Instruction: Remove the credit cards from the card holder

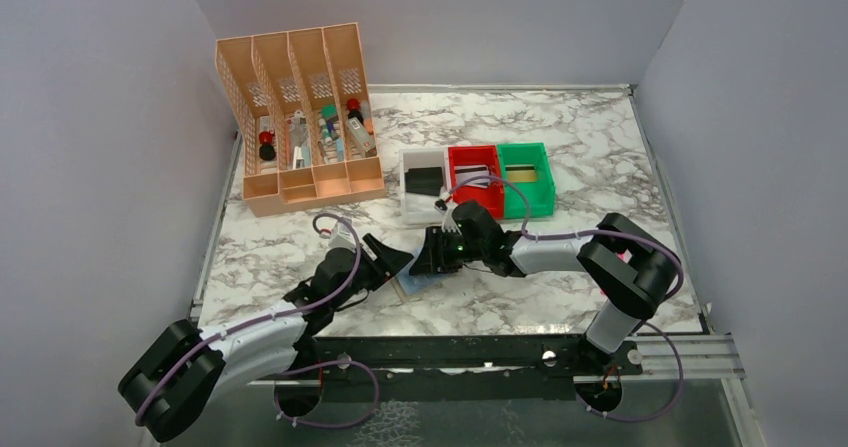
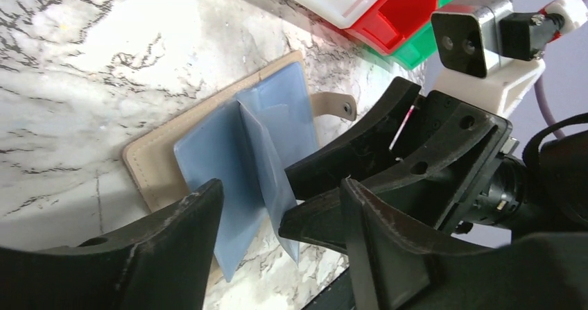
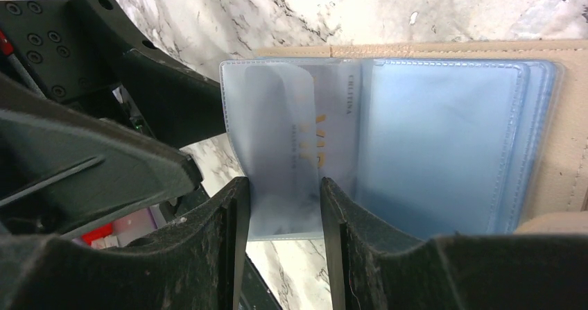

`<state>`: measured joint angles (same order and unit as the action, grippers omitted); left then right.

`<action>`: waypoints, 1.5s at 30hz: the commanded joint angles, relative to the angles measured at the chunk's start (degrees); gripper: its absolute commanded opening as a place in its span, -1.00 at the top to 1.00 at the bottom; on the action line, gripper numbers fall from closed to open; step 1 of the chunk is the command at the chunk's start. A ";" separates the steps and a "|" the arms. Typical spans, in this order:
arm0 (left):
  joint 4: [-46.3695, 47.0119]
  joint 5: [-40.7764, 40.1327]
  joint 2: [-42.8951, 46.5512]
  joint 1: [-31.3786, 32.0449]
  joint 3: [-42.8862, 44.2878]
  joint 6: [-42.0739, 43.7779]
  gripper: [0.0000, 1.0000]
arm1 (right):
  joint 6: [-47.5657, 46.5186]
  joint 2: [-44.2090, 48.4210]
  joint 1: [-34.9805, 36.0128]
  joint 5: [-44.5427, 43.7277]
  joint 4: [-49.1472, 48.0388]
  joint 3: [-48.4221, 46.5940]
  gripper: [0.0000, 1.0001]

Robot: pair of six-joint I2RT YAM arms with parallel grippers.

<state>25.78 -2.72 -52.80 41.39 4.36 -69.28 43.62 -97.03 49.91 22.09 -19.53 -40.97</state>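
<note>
Card holder (image 3: 444,49) lies open; R gripper (image 3: 277,185), part-open, straddles sleeve (image 3: 274,109) w/ credit card (image 3: 324,135); L gripper (image 2: 281,192) wide.

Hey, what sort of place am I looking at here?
Probably a robot lab test booth: a marble-look table boxed in by plain grey walls, a left arm and right arm bolted at its edge, plus an organiser and coloured bins.

Arms: we count two, the left arm (image 1: 265,325) and the right arm (image 1: 555,250).
Card holder (image 2: 142,161): we see one.
Credit card (image 3: 333,143) showing through its sleeves: one.
Plastic bins: three, namely the white bin (image 1: 425,212), red bin (image 1: 472,152) and green bin (image 1: 530,205).
Black cards (image 1: 425,179) in the white bin: at least two.
Orange organiser (image 1: 300,192): one, with four slots by our count.
</note>
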 commanded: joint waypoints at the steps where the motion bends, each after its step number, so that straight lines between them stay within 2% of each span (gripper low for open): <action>1: -0.89 -2.56 -1.72 0.19 1.32 -0.34 -0.24 | -0.72 1.15 0.36 -1.17 1.18 0.81 0.08; 9: -0.91 -0.90 -7.17 0.19 5.93 2.17 0.10 | -0.72 1.18 0.28 -0.95 0.99 0.88 0.08; 17: -0.99 1.36 -13.29 0.18 8.39 5.55 0.82 | -2.53 4.05 0.28 0.79 1.91 -0.09 0.03; 20: -1.42 1.76 -14.19 0.16 10.21 7.42 0.92 | -4.46 7.42 0.28 0.92 4.67 -0.88 -0.10; 22: -3.34 1.83 -14.62 0.19 12.71 9.38 0.92 | -6.09 10.47 0.28 -1.69 7.81 -0.94 -0.20; 25: -9.02 1.95 -16.90 0.27 18.31 13.02 0.86 | -8.50 15.05 0.23 -10.27 14.81 -0.47 -0.27; 30: -11.38 5.73 -24.94 1.26 25.81 16.82 0.65 | -8.67 23.82 0.19 -26.25 24.36 2.84 -0.30; 32: -11.49 6.03 -28.21 2.64 28.43 17.38 0.50 | -8.08 27.76 0.19 -30.75 26.01 4.75 -0.34; 36: -13.29 4.88 -34.16 5.64 34.39 18.38 0.27 | -6.20 34.36 0.14 -35.39 27.66 8.55 -0.47; 40: -16.22 4.23 -39.64 8.22 40.06 19.34 0.18 | -5.16 38.77 -0.20 -37.15 28.13 10.99 -0.55; 43: -16.50 3.04 -42.42 9.44 41.54 18.87 0.17 | -5.37 40.19 -0.34 -36.14 27.84 11.36 -0.48; 45: -16.91 2.15 -42.53 9.57 41.36 18.27 0.17 | -5.90 40.56 -0.34 -34.74 26.73 11.59 -0.30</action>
<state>11.07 0.95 -94.00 50.13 44.75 -51.40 37.54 -57.93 49.78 -11.16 7.31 -29.78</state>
